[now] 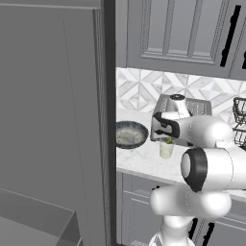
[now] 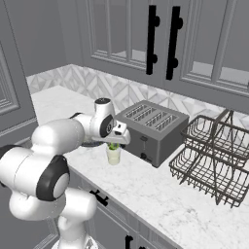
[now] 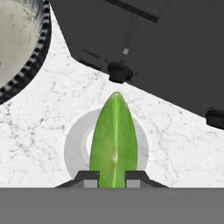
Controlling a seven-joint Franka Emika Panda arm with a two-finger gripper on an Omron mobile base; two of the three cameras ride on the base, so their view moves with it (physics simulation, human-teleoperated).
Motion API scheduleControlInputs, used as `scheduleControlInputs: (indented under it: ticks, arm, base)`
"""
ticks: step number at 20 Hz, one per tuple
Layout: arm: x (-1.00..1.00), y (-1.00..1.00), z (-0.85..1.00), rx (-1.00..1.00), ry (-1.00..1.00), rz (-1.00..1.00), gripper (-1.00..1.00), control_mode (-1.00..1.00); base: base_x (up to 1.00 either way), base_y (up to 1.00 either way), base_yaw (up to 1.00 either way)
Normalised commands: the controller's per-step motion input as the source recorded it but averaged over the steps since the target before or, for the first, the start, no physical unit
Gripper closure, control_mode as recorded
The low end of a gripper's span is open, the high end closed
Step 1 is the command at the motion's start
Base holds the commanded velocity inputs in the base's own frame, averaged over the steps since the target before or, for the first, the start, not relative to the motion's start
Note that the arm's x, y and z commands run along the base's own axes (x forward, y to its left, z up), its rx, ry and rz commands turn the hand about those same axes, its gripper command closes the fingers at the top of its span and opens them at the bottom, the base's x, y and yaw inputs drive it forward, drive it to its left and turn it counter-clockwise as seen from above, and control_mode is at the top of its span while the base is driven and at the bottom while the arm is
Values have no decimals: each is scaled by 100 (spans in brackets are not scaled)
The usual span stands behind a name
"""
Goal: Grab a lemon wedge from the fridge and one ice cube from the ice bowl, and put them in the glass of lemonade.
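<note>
I am holding the lemon wedge point(image 3: 113, 140) pinched in my gripper point(image 3: 112, 176), its jaws narrow on the green flesh. I am hovering it directly above the glass of lemonade point(image 2: 113, 154), whose round rim is showing around the wedge in the hand view. The glass is carrying pale yellow-green liquid. The ice bowl point(image 1: 130, 134) is sitting on the worktop point(image 2: 160, 194) near the glass, speckled whitish inside. The toaster point(image 2: 151, 127) is standing just beside the glass.

White marble counter point(image 2: 160, 194) with ice bowl point(image 1: 130, 134), glass of lemonade point(image 2: 114, 154), toaster point(image 2: 151, 130), wire rack point(image 2: 214, 160).
</note>
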Motion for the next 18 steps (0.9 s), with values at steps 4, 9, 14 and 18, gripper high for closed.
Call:
scheduleControlInputs:
  ticks: [4,9,14,18]
  arm:
    - [10,-7,-1,0,0,0,100,-100]
    - [0,0,0,0,0,0,100,-100]
    - [0,0,0,0,0,0,-100,-100]
    - [0,0,0,0,0,0,-100,-100]
  base:
    - [0,0,0]
    - [0,0,0]
    - [0,0,0]
    - [0,0,0]
